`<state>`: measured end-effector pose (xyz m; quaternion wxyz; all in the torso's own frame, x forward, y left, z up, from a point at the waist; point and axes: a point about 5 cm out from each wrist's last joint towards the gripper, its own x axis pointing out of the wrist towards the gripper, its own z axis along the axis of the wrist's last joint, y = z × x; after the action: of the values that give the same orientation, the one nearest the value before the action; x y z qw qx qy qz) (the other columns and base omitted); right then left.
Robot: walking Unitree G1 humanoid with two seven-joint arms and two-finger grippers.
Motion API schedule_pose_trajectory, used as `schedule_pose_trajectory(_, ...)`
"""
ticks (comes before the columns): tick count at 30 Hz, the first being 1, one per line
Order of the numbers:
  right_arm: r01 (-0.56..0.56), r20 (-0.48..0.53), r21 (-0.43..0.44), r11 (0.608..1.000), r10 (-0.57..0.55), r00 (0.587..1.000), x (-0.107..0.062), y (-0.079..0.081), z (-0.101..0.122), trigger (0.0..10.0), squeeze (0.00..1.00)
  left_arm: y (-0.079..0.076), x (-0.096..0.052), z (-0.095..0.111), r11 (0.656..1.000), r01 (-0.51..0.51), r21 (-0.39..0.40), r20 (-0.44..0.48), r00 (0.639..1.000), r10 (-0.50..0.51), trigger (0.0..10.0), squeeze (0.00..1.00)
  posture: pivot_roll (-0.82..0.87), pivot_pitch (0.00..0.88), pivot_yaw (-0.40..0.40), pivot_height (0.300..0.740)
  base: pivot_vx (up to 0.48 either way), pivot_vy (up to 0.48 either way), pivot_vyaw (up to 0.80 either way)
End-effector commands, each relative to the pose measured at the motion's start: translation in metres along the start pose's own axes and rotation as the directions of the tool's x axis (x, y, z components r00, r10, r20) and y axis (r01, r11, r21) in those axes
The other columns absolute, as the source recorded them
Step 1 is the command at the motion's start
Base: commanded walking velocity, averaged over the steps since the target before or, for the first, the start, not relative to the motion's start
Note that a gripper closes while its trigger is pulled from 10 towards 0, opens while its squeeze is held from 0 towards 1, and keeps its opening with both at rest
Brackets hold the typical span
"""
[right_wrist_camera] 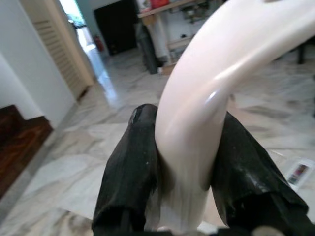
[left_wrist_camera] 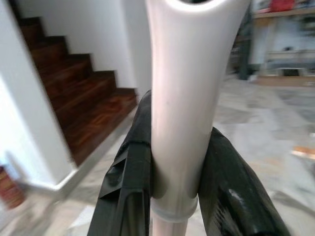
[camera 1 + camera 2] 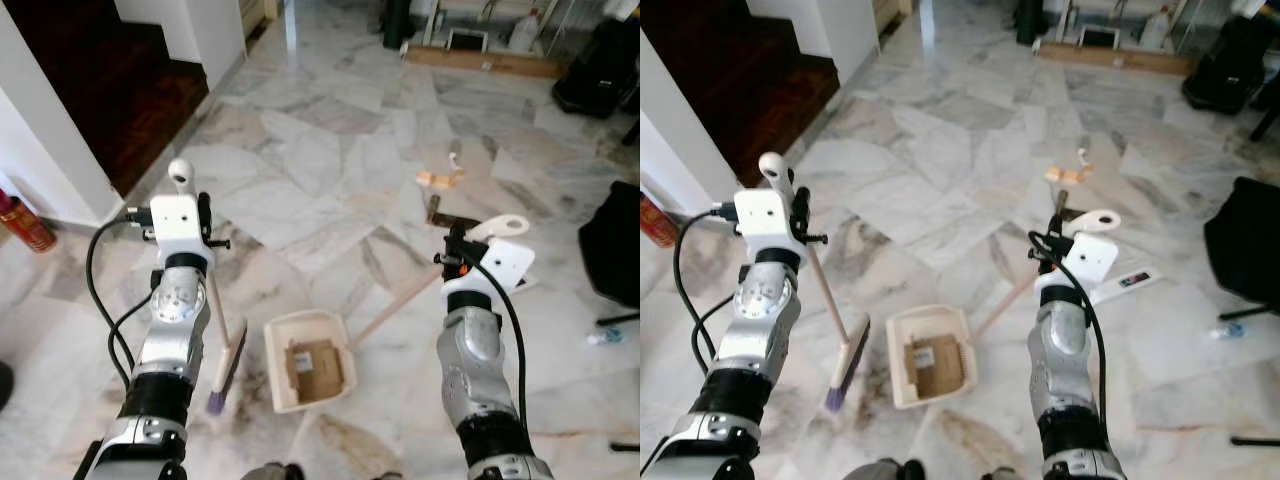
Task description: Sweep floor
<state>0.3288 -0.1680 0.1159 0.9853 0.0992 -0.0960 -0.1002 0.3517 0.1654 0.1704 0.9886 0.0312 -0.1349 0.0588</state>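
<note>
The white-and-grey marble floor (image 3: 330, 160) extends far ahead; dark wooden stairs (image 3: 110, 80) lie at far left. The cream plastic dustpan (image 3: 308, 358) rests on the floor between the arms, containing a brown cardboard scrap (image 3: 315, 367). Its long wooden handle (image 3: 395, 308) slants up to the right gripper (image 1: 184, 172), whose fingers (image 1: 128, 172) clamp the cream grip. The left gripper (image 2: 174, 167) clamps the wooden-handled broom (image 3: 222, 350); its purple bristles touch the floor just left of the dustpan.
</note>
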Motion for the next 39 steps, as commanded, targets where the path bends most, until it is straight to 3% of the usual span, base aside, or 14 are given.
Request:
schedule_pose_trajectory(1,-0.016,0.058,-0.009,1.000,0.016,0.998,0.004,0.003,0.011,10.0,0.00,0.003,0.003,0.009,1.000,-0.004,-0.008,0.042,0.999,0.005,10.0,0.00,0.01,0.121,0.012,0.740,0.000,0.277,0.67)
schedule_pose_trajectory(31,-0.063,0.052,0.002,0.998,0.063,0.997,0.004,0.010,0.010,10.0,0.00,0.008,0.006,0.011,0.999,-0.034,0.021,0.027,0.999,0.033,10.0,0.00,0.03,0.150,0.011,0.740,0.000,0.000,0.80)
schedule_pose_trajectory(39,-0.071,0.042,0.006,0.997,0.071,0.997,0.004,0.011,0.009,10.0,0.00,-0.007,0.009,0.008,0.986,0.077,-0.146,-0.069,0.994,-0.088,10.0,0.00,0.03,0.155,0.010,0.740,0.000,0.000,0.80)
